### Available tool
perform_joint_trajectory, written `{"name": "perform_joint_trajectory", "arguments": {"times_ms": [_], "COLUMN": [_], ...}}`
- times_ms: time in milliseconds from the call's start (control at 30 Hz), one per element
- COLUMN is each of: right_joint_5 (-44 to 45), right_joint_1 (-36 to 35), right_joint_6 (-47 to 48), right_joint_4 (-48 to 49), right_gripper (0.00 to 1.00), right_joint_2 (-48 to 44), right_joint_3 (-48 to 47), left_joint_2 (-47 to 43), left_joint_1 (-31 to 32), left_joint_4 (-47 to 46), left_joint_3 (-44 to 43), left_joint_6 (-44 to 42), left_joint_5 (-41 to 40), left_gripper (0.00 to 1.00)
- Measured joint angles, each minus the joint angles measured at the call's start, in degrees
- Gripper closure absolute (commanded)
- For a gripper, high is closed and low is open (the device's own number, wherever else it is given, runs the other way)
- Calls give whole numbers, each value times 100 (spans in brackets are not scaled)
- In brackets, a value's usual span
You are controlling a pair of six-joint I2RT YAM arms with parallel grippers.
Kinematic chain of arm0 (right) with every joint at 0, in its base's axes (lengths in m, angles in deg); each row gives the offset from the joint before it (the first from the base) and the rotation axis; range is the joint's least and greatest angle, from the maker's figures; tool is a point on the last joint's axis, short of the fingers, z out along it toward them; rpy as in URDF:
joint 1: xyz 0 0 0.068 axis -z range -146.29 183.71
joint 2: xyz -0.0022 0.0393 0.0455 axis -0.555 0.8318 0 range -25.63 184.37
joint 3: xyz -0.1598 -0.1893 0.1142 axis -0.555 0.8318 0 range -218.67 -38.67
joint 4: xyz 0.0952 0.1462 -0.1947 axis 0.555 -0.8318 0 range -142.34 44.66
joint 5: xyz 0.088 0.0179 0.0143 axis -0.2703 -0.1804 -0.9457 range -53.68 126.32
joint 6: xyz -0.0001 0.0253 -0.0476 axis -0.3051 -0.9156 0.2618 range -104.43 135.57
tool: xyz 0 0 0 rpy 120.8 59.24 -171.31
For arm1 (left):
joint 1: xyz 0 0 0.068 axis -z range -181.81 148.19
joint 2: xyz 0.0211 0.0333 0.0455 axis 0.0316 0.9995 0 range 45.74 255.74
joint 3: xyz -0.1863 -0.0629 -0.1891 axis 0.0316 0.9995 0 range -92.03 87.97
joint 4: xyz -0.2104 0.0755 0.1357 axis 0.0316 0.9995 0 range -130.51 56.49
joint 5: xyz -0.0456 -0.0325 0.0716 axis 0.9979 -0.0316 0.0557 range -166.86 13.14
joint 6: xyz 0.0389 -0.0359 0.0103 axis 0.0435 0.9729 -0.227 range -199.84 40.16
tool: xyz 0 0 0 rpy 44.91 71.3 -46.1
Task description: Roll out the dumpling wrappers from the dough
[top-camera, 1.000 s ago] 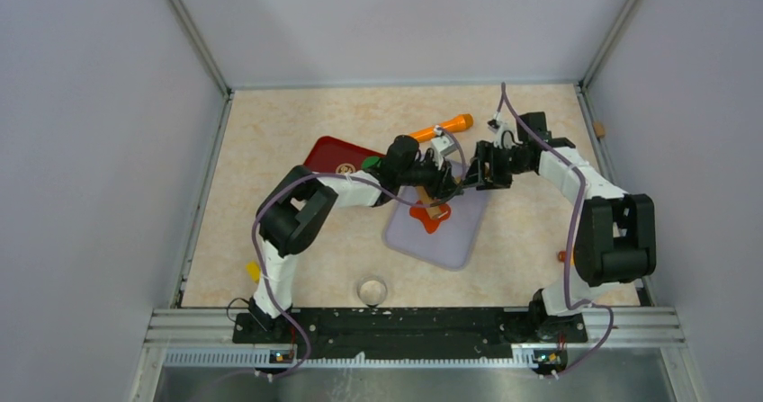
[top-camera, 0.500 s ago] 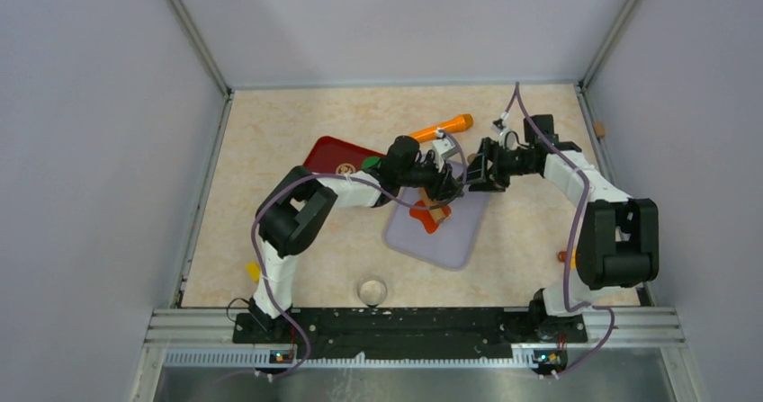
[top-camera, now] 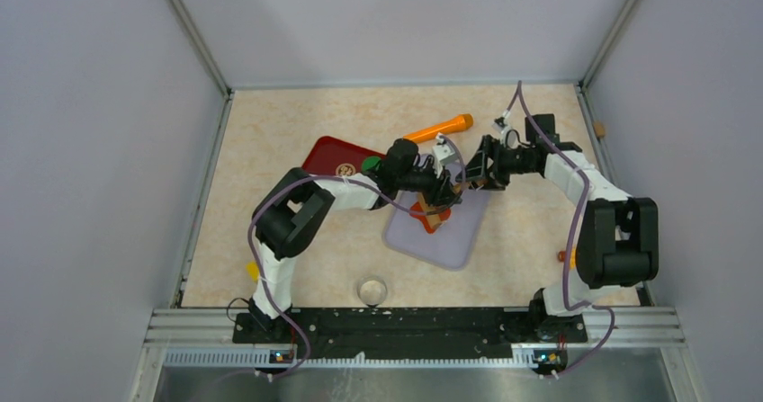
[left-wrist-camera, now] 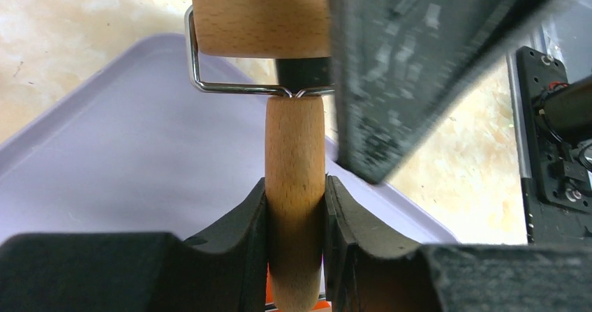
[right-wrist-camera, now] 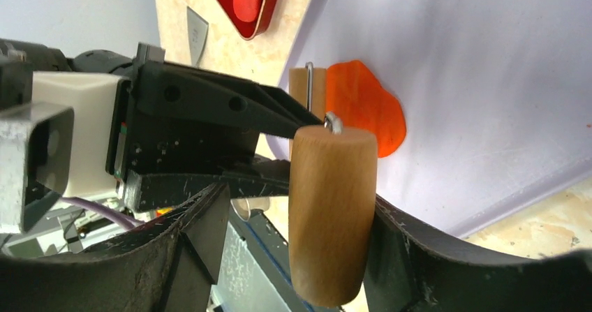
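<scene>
Left pincer (left-wrist-camera: 295, 190) is clamped on the wooden handle of a small pastry roller (left-wrist-camera: 295, 158), pads pressed tight to both sides of it. Its barrel (right-wrist-camera: 331, 214) sits crosswise at the far end on a bent wire yoke. The right pincer (right-wrist-camera: 300, 211) stands apart around that barrel, one finger close against it and a clear gap on the other side, so I read it as bracketing rather than gripping. The dumpling wrapper (right-wrist-camera: 370, 109), a flat orange-red patch with a slightly lobed edge, lies on the lavender board (top-camera: 454, 240) near its far left end, just beyond the barrel as the right wrist sees it and low beside the tail of the handle from the left wrist. So it sits beneath the tool, nearer the left arm, which carries the roller. To my eye the next stroke depends on setting the barrel down on the patch and pushing along the handle, across the barrel's long axis. Behind, a red tray (top-camera: 326, 155) holds a brown patterned disc (top-camera: 345, 168) and a green disc (top-camera: 370, 162); no writing is legible anywhere.
</scene>
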Motion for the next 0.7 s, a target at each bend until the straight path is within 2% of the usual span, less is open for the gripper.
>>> {"name": "perform_joint_trajectory", "arguments": {"times_ms": [100,233,367,533,567,700], "right_joint_5": [-98,-184,-232,-133,-103,168], "right_joint_1": [33,52,50,52,50,11], "right_joint_6": [-37,-33,39,203,275,651], "right_joint_4": [59,74,13,-125,-177,-457], "right_gripper": [44,46,64,97,100,100], "right_joint_2": [94,225,225,223,223,221], "right_joint_3": [-50,-118,-118,-114,-114,-157], "left_joint_2": [-114,-195,-201,-201,-201,-155], "left_joint_1": [24,70,96,114,114,131], "left_joint_4": [7,-4,0,-17,0,22], "left_joint_3": [116,127,127,127,127,118], "left_joint_6": [-48,-131,-162,-188,-199,-214], "left_joint_5": [50,72,109,131,127,48], "left_gripper": [100,100,100,100,100,100]}}
